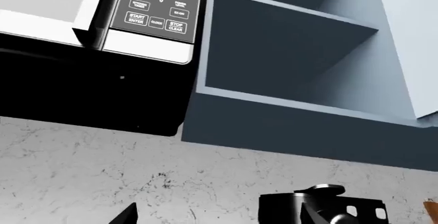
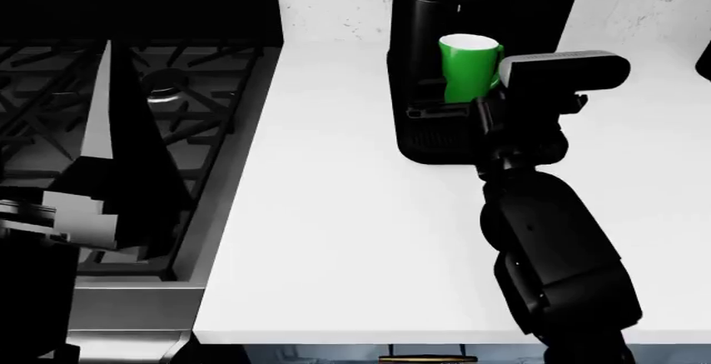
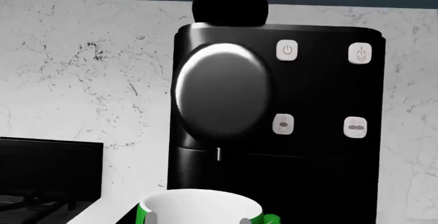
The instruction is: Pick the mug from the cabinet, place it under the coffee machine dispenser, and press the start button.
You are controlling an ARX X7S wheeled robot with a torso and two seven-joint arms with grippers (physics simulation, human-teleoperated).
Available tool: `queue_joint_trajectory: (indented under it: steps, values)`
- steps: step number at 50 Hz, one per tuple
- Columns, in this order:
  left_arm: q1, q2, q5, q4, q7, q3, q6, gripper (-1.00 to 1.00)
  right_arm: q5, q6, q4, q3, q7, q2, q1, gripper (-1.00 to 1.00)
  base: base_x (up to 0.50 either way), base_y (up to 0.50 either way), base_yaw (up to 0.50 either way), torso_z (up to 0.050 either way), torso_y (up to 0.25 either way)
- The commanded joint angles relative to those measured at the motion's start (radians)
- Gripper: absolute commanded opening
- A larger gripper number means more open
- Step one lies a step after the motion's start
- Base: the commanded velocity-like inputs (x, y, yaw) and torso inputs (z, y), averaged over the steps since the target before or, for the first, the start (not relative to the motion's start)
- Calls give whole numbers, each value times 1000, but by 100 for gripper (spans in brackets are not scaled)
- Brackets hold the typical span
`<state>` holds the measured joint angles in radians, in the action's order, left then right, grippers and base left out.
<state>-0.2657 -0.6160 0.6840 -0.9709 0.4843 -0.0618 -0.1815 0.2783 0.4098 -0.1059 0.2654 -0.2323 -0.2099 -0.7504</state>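
The coffee machine (image 2: 472, 56) stands tall on the white counter (image 2: 333, 214), its domed dispenser (image 3: 220, 97) right above the green mug (image 2: 469, 66) on the drip tray. The right gripper (image 3: 198, 219) pinches the mug's rim; the left gripper's state can't be told.

The coffee machine (image 2: 467, 56) stands on the counter (image 2: 333, 239), at the back against the wall (image 2: 333, 2). The mug (image 2: 468, 66) sits on its drip tray, below the dispenser (image 3: 220, 98). The stove (image 2: 122, 114) lies left of the counter.
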Motion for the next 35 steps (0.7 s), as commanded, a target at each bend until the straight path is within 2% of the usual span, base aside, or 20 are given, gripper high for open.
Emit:
queue_joint_trajectory:
  steps: [1,29,32,35]
  values:
    - [24,-1,12,-22,-38,-3,58,100,-59,-2,14,7,17,-2,-21,-100,0,0,0,0,0]
    - [40,-31,5,-45,-49,-27,104,100,-61,-43,123,25,22,10,-79,-100,0,0,0,0,0]
    - [65,-27,-76,-52,-80,-34,148,100,-58,-26,144,26,22,17,-105,-100,0,0,0,0,-250]
    - [72,-28,-54,-50,-77,-27,170,100,-53,-21,153,26,21,19,-113,-100,0,0,0,0,-225]
